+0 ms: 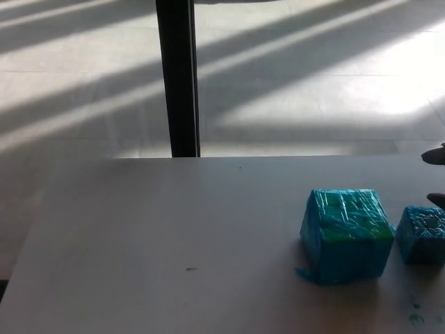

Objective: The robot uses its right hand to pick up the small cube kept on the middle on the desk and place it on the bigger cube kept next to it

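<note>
Right hand [438,177] shows only as two dark fingertips at the head view's right edge; whether it's spread or closed I can't tell. Just below it sits the small blue film-wrapped cube [423,234], beside the bigger blue-green wrapped cube [345,235] on the pale desk [174,243]. I'd judge it light, slick; pinch opposite side faces.

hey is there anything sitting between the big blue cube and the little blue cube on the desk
Nothing. In the head view, only a narrow strip of bare white desk separates the big blue plastic-wrapped cube from the small blue cube.
</note>
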